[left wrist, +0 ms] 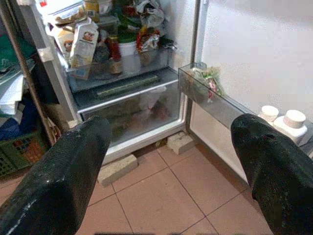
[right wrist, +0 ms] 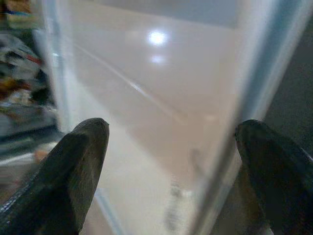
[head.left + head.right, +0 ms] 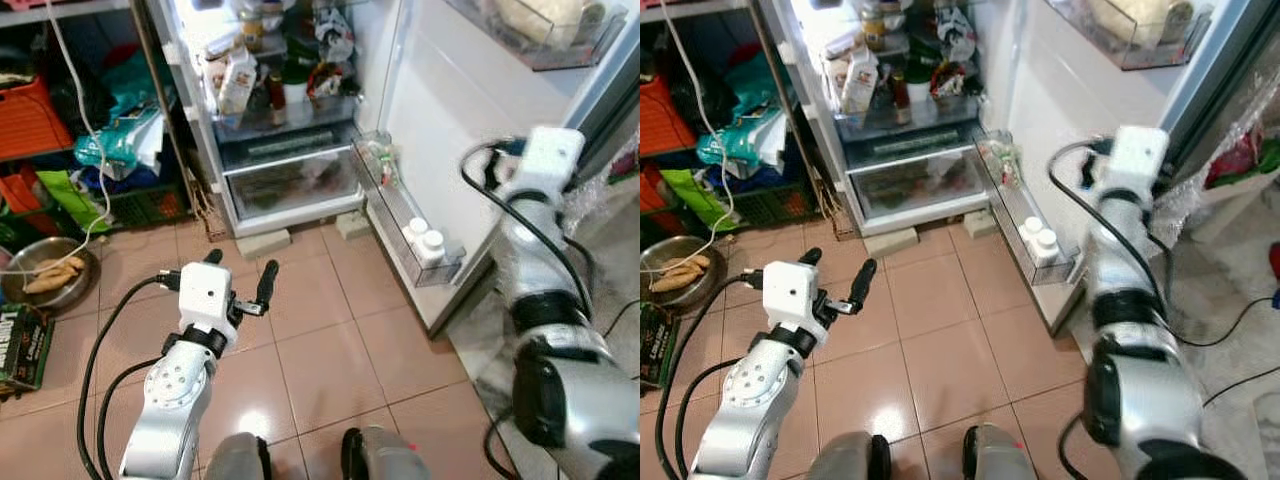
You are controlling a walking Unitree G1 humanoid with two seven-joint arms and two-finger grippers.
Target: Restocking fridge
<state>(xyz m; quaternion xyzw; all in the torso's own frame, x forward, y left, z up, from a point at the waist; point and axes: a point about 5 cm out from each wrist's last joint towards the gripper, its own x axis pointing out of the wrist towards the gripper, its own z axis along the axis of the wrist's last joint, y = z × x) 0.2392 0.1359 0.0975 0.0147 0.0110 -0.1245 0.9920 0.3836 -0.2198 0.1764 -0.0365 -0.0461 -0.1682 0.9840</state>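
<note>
We see the fridge (image 3: pixel 290 150) standing open ahead, shelves crowded with cartons and jars, its door (image 3: pixel 470 110) swung out to the right. Two white-capped bottles (image 3: pixel 425 240) sit in the door's lowest rack. Our left gripper (image 3: pixel 240 272) hovers over the tiled floor (image 3: pixel 330 340), fingers spread, holding nothing. Our right gripper (image 2: pixel 171 161) is raised close against the door's inner face, fingers apart, empty.

Glossy terracotta floor tiles (image 3: pixel 320 340) are reflecting overhead light. A metal shelving rack (image 3: pixel 150 90) is standing at left, holding an orange crate (image 3: pixel 30 115) and green bags (image 3: pixel 125 130). A steel bowl (image 3: pixel 45 275) is resting on the floor.
</note>
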